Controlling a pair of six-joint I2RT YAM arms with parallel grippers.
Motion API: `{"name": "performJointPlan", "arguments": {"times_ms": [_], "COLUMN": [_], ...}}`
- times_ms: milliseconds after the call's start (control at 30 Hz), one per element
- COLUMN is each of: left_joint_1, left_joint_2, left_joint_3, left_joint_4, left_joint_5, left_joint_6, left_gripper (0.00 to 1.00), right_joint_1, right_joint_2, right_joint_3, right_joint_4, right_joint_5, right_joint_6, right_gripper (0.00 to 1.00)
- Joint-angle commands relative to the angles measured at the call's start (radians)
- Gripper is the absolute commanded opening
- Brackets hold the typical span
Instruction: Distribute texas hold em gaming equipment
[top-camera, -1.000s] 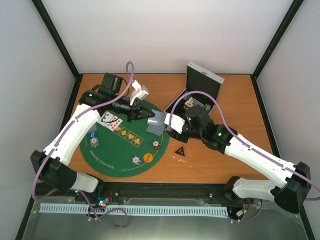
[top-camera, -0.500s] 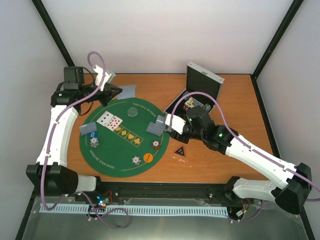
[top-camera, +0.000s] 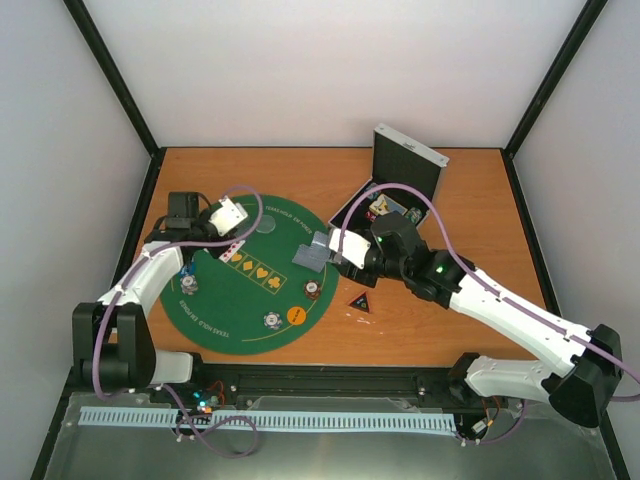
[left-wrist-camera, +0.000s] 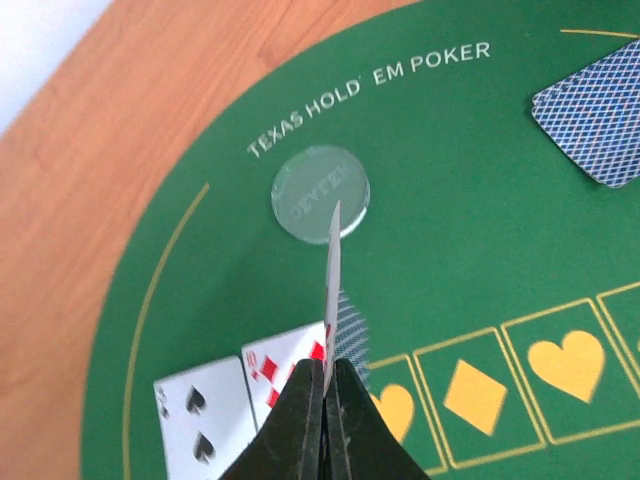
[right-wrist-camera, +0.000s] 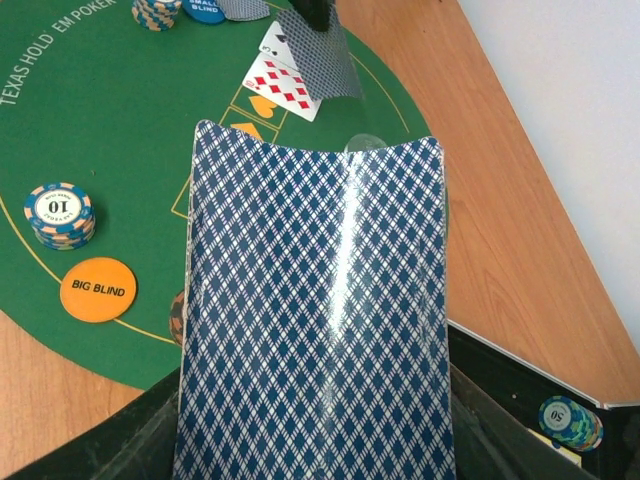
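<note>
closest to the near edge of the desk (top-camera: 470, 200), on the round green felt mat (top-camera: 225, 305), a striped chip stack (top-camera: 271, 320) marked 10 sits just beside the orange big blind disc (top-camera: 296, 316); just off the mat toward the right edge, the black triangular marker (top-camera: 360, 302) lies on bare wood; a red chip (top-camera: 314, 289) sits at the mat's rim, a little farther in; toward the left edge, a blue small blind disc (right-wrist-camera: 205, 8) lies on the felt; the right fingers (right-wrist-camera: 140, 445) are clamped on the sides of a blue-backed pack of cards (right-wrist-camera: 315, 300), bowed and held over the mat's right rim; farther in, two face-up cards (left-wrist-camera: 215, 410), a spade and a diamond, lie side by side on the felt; the left fingers (left-wrist-camera: 310, 420) are pressed together on a single card (left-wrist-camera: 331, 270), held on edge above them; beyond it the clear disc (left-wrist-camera: 320, 194) lies flat on the felt; the silver case (top-camera: 405, 150) stands open near the far edge, right of the middle
</note>
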Motion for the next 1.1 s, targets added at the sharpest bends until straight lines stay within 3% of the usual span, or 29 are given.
{"name": "performJointPlan", "arguments": {"times_ms": [0, 233, 467, 733, 900, 1067], "left_joint_1": [-0.071, -0.125, -0.213, -0.241, -0.237, -0.157], "left_joint_2": [-0.004, 0.031, 0.027, 0.015, 0.026, 0.039], "left_joint_3": [-0.023, -0.130, -0.248, -0.315, -0.375, -0.362], "left_joint_4": [0.184, 0.357, 0.367, 0.193, 0.157, 0.158], "left_joint_5": [-0.089, -0.191, -0.284, -0.162, -0.144, -0.098], "left_joint_6": [0.131, 0.314, 0.456, 0.446, 0.519, 0.591], "left_gripper": [0.01, 0.01, 0.01, 0.01, 0.01, 0.01], "right_joint_1": [0.007, 0.007, 0.008, 0.007, 0.008, 0.007], "right_joint_2": [0.014, 0.014, 0.012, 0.014, 0.012, 0.006], "right_joint_3": [0.034, 0.048, 0.047, 0.054, 0.056, 0.057], "right_joint_4": [0.022, 0.007, 0.012, 0.009, 0.002, -0.003], "right_joint_5": [-0.021, -0.022, -0.027, -0.026, -0.023, -0.020], "right_joint_6": [0.010, 0.014, 0.021, 0.018, 0.011, 0.011], "right_gripper": [0.52, 0.52, 0.52, 0.52, 0.52, 0.52]}}
